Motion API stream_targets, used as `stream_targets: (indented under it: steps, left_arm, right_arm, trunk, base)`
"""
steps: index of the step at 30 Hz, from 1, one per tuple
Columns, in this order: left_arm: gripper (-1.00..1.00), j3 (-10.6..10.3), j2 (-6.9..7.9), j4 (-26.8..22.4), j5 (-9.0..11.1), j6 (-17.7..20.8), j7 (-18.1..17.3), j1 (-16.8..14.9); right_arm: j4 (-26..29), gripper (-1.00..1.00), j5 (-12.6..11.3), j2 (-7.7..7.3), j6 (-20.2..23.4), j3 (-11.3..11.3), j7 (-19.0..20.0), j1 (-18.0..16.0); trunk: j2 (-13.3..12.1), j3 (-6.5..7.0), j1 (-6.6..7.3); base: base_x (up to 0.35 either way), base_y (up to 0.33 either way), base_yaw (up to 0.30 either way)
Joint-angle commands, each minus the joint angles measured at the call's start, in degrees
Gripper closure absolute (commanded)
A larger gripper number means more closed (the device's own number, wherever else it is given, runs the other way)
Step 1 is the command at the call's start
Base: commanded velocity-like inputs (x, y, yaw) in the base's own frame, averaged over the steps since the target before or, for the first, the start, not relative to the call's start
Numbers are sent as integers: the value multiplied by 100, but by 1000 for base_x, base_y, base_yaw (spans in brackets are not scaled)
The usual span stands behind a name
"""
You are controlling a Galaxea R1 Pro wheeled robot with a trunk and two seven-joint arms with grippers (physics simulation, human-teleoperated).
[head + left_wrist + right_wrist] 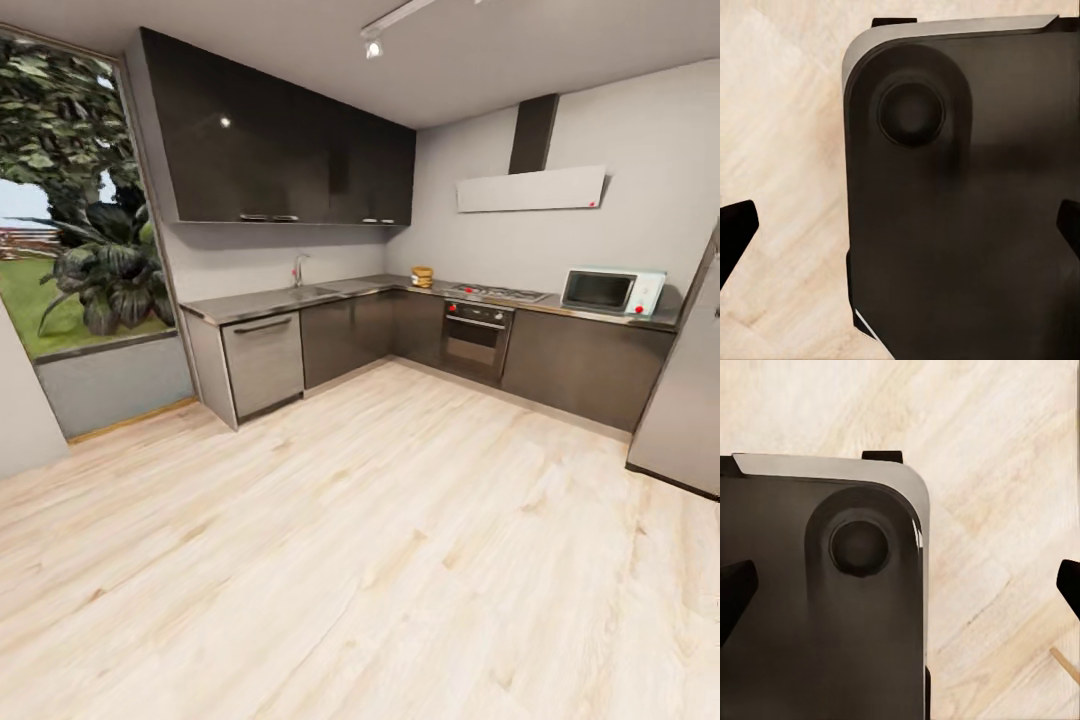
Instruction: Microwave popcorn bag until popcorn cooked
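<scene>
Far across the room, the popcorn bag (422, 276) is a small tan sack standing on the grey countertop (262, 301) near the corner, left of the hob. The mint-blue microwave (612, 291) sits on the counter further right, its dark door closed. No popcorn kernels can be made out at this distance. In the left wrist view my left gripper (900, 232) is open, its dark fingertips (735, 234) far apart over my own dark base (960, 210). In the right wrist view my right gripper (900, 589) is open as well, with nothing between its fingertips (735, 594).
A wide stretch of pale wood floor (350, 560) lies between me and the L-shaped cabinets. A steel oven (477, 340) under the gas hob (497, 293) stands between bag and microwave. A grey fridge (690, 400) is at the right, a sink tap (297, 268) and a big window (70, 200) at the left.
</scene>
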State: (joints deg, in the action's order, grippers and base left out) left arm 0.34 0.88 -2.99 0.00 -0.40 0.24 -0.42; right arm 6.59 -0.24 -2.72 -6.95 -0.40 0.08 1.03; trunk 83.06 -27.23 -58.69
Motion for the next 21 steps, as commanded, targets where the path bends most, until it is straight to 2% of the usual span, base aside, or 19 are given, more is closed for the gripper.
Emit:
stream_targets:
  steps: [1, 21]
  left_arm:
    - [-100, 2, 0, 0, 0, -4, 2, -2]
    - [-100, 2, 5, 0, 3, -4, 2, -2]
  right_arm:
    - [9, -100, -3, 0, -8, -4, 1, 3]
    - [9, -100, -3, 0, -10, -4, 1, 3]
  trunk:
    - [2, -5, -4]
    - [2, -5, -4]
  base:
    - [340, 0, -273]
    - [340, 0, -282]
